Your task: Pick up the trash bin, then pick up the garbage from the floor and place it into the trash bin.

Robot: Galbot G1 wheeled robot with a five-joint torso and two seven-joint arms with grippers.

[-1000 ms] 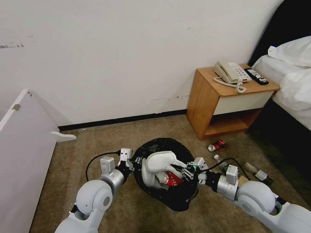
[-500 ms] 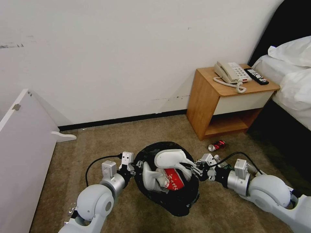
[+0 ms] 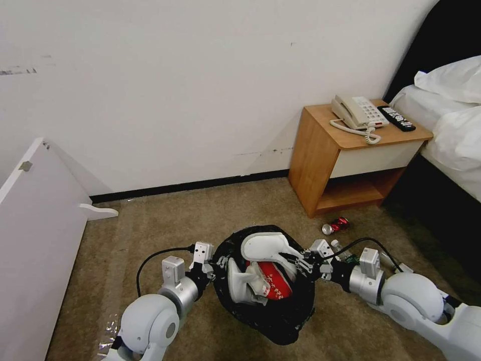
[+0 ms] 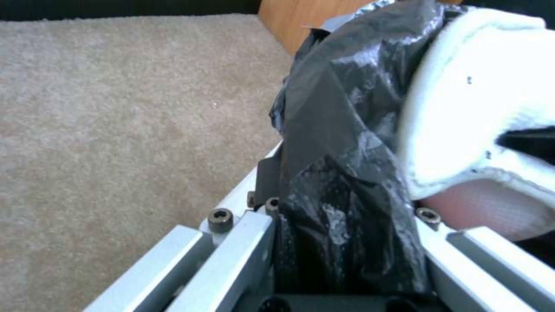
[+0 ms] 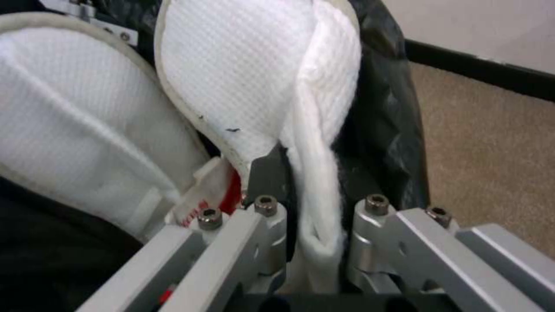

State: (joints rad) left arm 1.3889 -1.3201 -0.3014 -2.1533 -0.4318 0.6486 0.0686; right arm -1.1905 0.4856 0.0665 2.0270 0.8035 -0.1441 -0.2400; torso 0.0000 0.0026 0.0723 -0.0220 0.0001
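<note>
The trash bin [image 3: 280, 321], lined with a glossy black bag [image 4: 341, 130], hangs just above the carpet between my arms. My left gripper [image 3: 216, 263] [image 4: 341, 216] is shut on its bagged rim. My right gripper [image 3: 299, 260] [image 5: 319, 203] is shut on the edge of a white slipper [image 3: 263, 244] [image 5: 243, 86], held over the bin's mouth. A second slipper [image 3: 238, 281] [image 5: 75, 130] and a red-white carton [image 3: 273, 283] lie inside. On the carpet lie a red can [image 3: 336, 225] and a plastic bottle [image 3: 336, 245], partly hidden behind my right arm.
A wooden nightstand [image 3: 320, 165] with a beige telephone [image 3: 356, 113] and a black remote [image 3: 396, 119] stands at the right against the wall. The bed [image 3: 451, 125] is beyond it. A white panel [image 3: 35, 225] leans at the left. Open carpet [image 3: 165, 215] lies before the bin.
The right gripper has carried the slipper a little right and back over the bin. The bin and left gripper have shifted slightly right and nearer.
</note>
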